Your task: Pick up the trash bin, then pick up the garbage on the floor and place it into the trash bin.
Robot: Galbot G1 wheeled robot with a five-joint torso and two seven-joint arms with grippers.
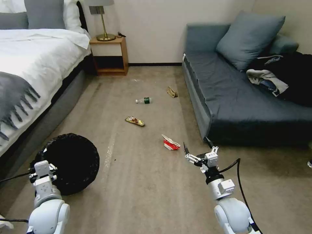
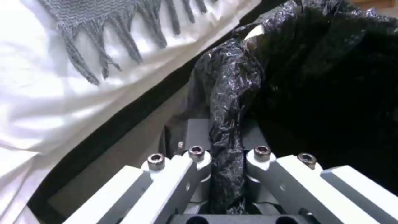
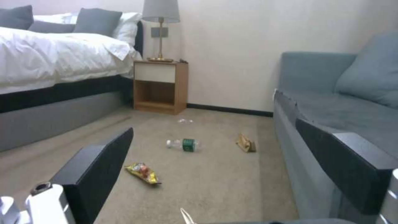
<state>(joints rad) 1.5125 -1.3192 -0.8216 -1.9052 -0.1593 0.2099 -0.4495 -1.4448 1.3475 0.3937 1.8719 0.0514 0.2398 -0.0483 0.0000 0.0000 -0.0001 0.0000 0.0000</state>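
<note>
Trash bin is held off the carpet beside the bed in the head view, while the right gripper is spread open just short of the red-and-white packet. Black liner is seen pinched in the left gripper. Bottle, its green label unreadable, is framed between the right fingers

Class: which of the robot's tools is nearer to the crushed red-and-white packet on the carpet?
Right. The right tool, open, hovers just beside the red-and-white packet; the left tool is far across the carpet, clamped on the trash bin.
</note>
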